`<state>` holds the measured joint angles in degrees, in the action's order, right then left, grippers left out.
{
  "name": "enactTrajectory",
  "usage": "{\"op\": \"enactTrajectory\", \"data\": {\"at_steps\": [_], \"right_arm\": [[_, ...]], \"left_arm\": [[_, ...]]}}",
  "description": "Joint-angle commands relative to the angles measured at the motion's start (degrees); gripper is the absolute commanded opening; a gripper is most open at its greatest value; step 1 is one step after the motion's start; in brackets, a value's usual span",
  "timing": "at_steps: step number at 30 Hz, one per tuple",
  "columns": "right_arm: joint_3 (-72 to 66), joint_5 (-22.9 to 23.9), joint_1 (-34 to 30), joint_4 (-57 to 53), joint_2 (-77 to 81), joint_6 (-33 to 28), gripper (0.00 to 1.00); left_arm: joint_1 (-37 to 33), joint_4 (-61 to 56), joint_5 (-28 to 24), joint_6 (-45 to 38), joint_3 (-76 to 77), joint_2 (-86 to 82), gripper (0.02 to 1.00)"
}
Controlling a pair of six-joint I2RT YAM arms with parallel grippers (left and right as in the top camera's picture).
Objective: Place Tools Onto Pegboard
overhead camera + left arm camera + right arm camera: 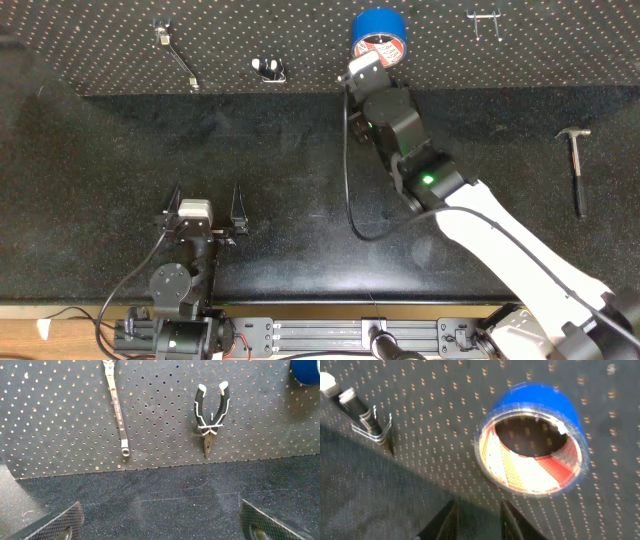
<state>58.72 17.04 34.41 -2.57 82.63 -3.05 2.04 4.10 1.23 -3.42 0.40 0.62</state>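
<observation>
Two arms stand at my near edge of the desk (300, 200). The left end effector (206, 208) sits low at about 7 o'clock, released, its fingers (62, 522) spread wide with nothing between them and pointed at the pegboard (100, 40). Farther out, at 3 o'clock, a hammer (575, 165) lies flat on the desk, well apart from both arms, head toward the board. The right arm reaches up the middle to 12 o'clock, where the right end effector (360, 72) is close in front of the board, just below the blue tape roll (378, 35). Its fingers (442, 520) are narrowly parted and grasp nothing. The tape roll (532, 445) hangs on the pegboard, open core facing out. At its 9 o'clock the pliers (211, 412) hang on a hook, nose down, handles up. Farther toward 9 o'clock the wrench (116, 405) hangs along the board. Off at 1 o'clock a bare metal hook (485, 22) juts from the board.
</observation>
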Motion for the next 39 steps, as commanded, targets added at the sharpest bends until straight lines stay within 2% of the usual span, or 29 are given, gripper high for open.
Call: {"op": "enactTrajectory", "data": {"at_steps": [1,3,4,5,6,7,10,12,14,17,18,19,22,39], "right_arm": [[0.07,-1.46,-2.56,-28.76,-9.14,11.41,0.308],[0.02,-1.77,-8.98,-47.08,-11.74,21.18,0.842],[0.0,-5.16,-13.07,-51.54,-13.18,21.66,0.939],[0.0,-8.24,-16.63,-53.88,-14.45,21.64,0.978],[0.0,-11.17,-22.38,-56.57,-16.04,21.35,0.976],[0.0,-11.52,-28.72,-58.62,-17.0,20.11,0.976],[-0.48,-16.92,-45.64,-57.96,-17.09,2.49,0.976],[-0.48,-16.9,-55.21,-57.24,-14.88,-7.21,0.976],[-0.48,-16.87,-60.41,-53.44,-9.84,-11.76,0.976],[-0.48,-16.9,-64.02,-46.8,-1.22,-17.99,0.976],[-0.48,-16.9,-64.96,-45.9,2.43,-24.85,0.976],[-0.46,-16.9,-66.1,-45.46,4.59,-27.93,0.976],[-0.44,-19.74,-70.51,-44.24,9.9,-27.74,0.976],[-0.31,-19.67,-70.51,-41.66,18.08,-27.96,0.976]], "left_arm": [[0.24,0.44,0.02,-0.04,-0.09,-0.44,0.998],[0.24,0.44,0.02,-0.04,-0.09,-0.44,0.996],[0.24,0.44,0.02,-0.07,-0.09,-0.44,0.996],[0.24,0.44,0.02,-0.07,-0.09,-0.44,0.996],[0.24,0.44,0.02,-0.07,-0.09,-0.44,0.996],[0.24,0.44,0.0,-0.04,-0.09,-0.44,0.996],[0.24,0.44,0.0,-0.04,-0.09,-0.44,0.996],[0.24,0.44,0.02,-0.04,-0.09,-0.44,0.996],[0.24,0.44,0.02,-0.04,-0.09,-0.44,0.996],[0.24,0.44,0.02,-0.07,-0.09,-0.44,0.996],[0.24,0.44,0.0,-0.04,-0.09,-0.44,0.996],[0.24,0.44,0.02,-0.04,-0.09,-0.44,0.996],[0.24,0.44,0.02,-0.04,-0.09,-0.44,0.996],[0.24,0.44,0.02,-0.07,-0.09,-0.44,0.993]]}}
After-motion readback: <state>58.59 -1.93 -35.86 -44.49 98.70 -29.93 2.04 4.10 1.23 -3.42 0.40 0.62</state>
